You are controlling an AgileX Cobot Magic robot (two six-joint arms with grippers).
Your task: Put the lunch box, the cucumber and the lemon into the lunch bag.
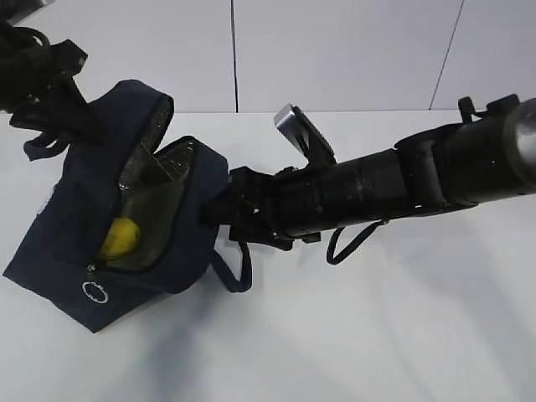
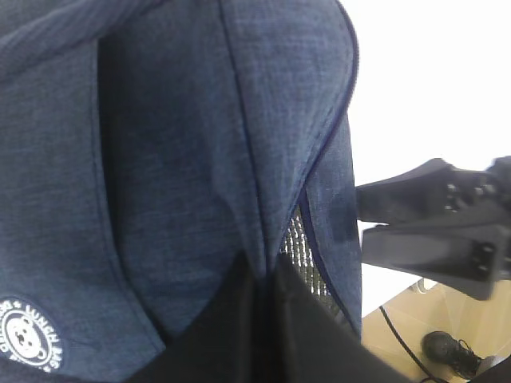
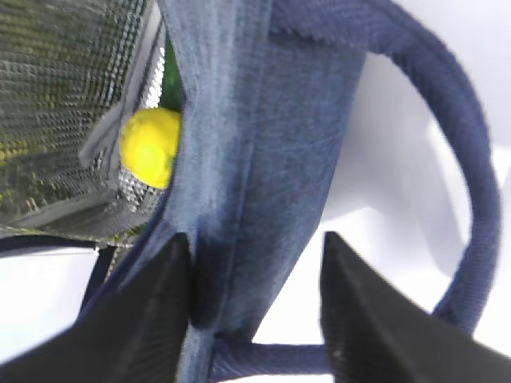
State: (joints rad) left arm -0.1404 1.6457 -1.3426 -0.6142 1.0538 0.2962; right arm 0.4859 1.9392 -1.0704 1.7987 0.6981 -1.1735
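**Bag held at one point, contents may slide**

My right tool (image 3: pixel 255 307) stands partly open, its jaws on either side of the lunch bag (image 1: pixel 59 226) wall, not clearly pinching it. The lemon (image 3: pixel 150 148) lies inside against the silvery lining. Further back, my left tool (image 2: pixel 259 319) is closed on the bag fabric. If that grip slips, the tilted bag may drop onto the tabletop (image 1: pixel 377 335) and the lemon may roll out.

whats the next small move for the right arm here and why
Probably close the right gripper on the lunch bag's wall. Its fingers stand open either side of the bag's wall near a handle, gripping nothing, and the lemon already lies inside on the silvery lining. The left gripper is shut on the bag's fabric, holding the mouth open.
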